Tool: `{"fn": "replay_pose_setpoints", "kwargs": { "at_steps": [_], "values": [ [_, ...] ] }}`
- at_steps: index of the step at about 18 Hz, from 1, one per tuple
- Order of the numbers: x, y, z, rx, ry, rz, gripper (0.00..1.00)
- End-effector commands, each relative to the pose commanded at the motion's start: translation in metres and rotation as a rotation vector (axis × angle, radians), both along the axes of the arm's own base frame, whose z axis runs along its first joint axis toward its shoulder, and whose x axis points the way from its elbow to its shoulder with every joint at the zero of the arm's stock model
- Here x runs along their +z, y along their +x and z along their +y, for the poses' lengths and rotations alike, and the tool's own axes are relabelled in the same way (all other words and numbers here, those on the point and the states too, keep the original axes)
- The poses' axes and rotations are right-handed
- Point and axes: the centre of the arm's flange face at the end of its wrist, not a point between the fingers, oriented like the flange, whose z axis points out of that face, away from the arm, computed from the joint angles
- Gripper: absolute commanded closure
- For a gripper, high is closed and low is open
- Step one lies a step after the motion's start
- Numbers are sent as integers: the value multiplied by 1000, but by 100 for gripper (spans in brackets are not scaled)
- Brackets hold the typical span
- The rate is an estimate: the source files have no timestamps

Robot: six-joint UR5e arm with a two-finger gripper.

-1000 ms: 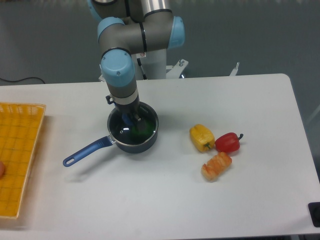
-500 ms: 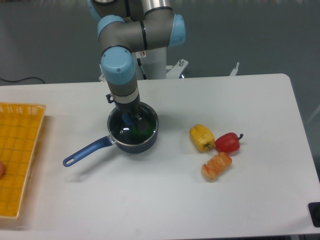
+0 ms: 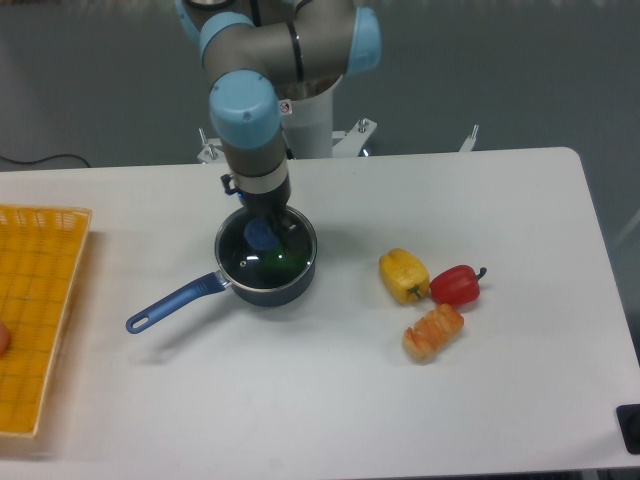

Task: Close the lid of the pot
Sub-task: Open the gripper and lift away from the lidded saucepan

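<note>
1. Gripper (image 3: 262, 222) of my grey-and-blue arm hangs just above the small dark navy round saucepan (image 3: 266, 262). From this angle I cannot tell whether the fingers are spread or pinched; the wrist hides them.

2. On the white table (image 3: 330, 400) the saucepan sits left of centre, its long blue handle (image 3: 172, 303) pointing toward the near left. The round transparent glass lid (image 3: 268, 254) appears to lie flat on the rim, with its blue centre knob (image 3: 262, 234) showing directly below the fingers. Something green shows through the glass.

3. I judge the lid as good as seated, so the step in hand is a clean release and retreat. To do it well I would lift straight up, with no sideways drift, so that the knob is not dragged and the lid is not tipped off the rim.

4. I would check that the metal edge rests evenly all round before I count the pot closed; the glass makes that hard to read here.

5. A woven yellow basket (image 3: 35, 320) at the far left, and a yellow pepper (image 3: 403, 275), a red pepper (image 3: 457, 284) and an orange shrimp-like toy (image 3: 433, 333) on the right, all lie well apart from the saucepan.
</note>
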Motion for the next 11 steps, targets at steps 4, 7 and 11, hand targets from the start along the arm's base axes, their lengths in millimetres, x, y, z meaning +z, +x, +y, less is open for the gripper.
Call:
{"fn": "replay_pose_setpoints", "kwargs": {
  "at_steps": [4,7,11],
  "values": [
    [23,-60,-42,-147,-59,-35,0],
    [43,-100,-69,-157,-33,-7,0],
    [69,-155,-96,-255,60,14,0]
  ]
}}
